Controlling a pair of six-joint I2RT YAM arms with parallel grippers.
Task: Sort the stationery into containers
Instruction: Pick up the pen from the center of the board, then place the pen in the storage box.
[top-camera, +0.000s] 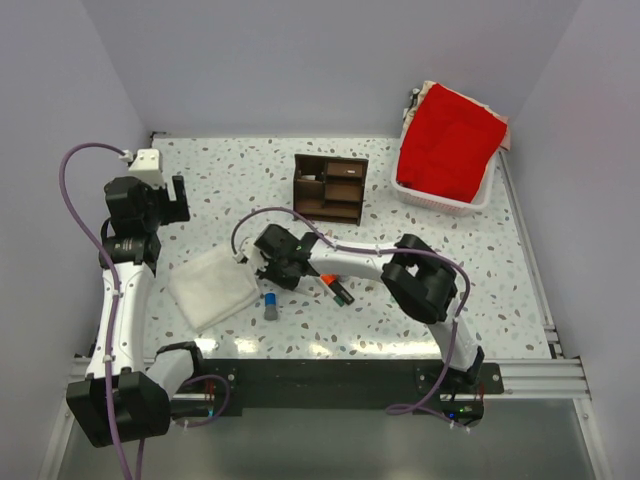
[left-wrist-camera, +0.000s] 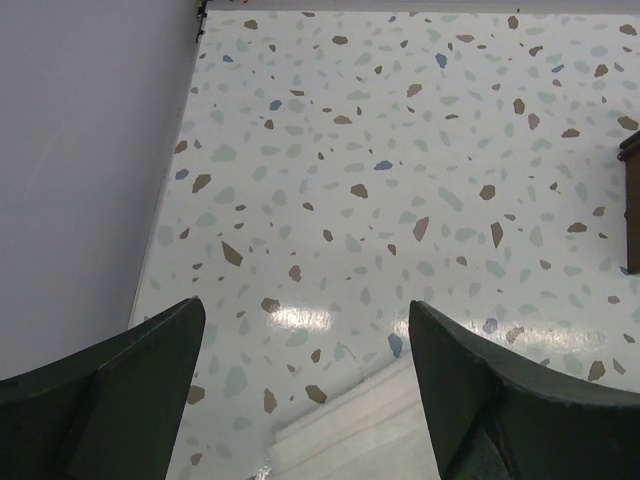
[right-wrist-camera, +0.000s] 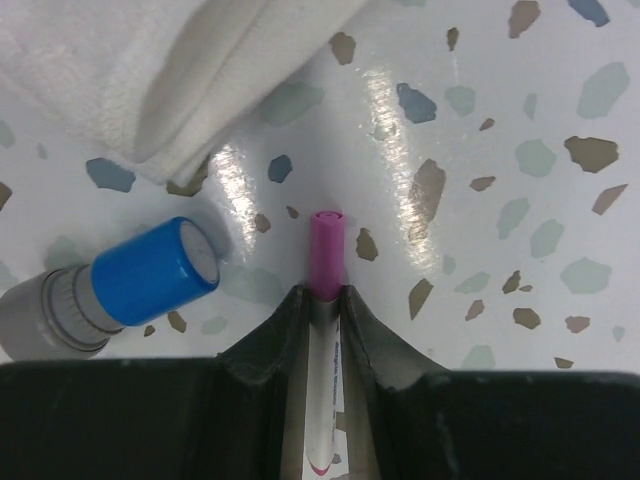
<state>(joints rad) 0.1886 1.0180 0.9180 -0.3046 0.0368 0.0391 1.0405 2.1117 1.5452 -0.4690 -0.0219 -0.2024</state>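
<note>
A thin white pen with a pink cap (right-wrist-camera: 326, 255) is the piece in play. It sits low over the desk (top-camera: 480, 280), pinched between the two fingers of the right gripper (right-wrist-camera: 322, 298), which is closed narrow around its barrel with the capped end poking out ahead. From where I stand I cannot tell whether the pen is already lifted or only gripped where it lay.

Just beside it to the left lies the blue-capped grey stick (right-wrist-camera: 130, 285), on its side and not touching the pen. Past both is the edge of the white folded cloth (right-wrist-camera: 130, 70). The orange-and-black highlighter (top-camera: 335, 285) lies loose on the desk a little to the other side of the right arm.

The dark wooden organizer (top-camera: 330, 187) stands farther back, well apart from all of these. Its compartments look dark from above, and I cannot make out whether anything is in them. I would say the sorting is at an early or middle point: one pen is in hand with the carry to the organizer yet to come, and at least the stick and the highlighter are left to go.

The left gripper (left-wrist-camera: 305, 305) hangs over bare desk at the far left, fingers spread wide and holding nothing. A white basket with red cloth (top-camera: 445, 150) sits at the back right, outside the job.
</note>
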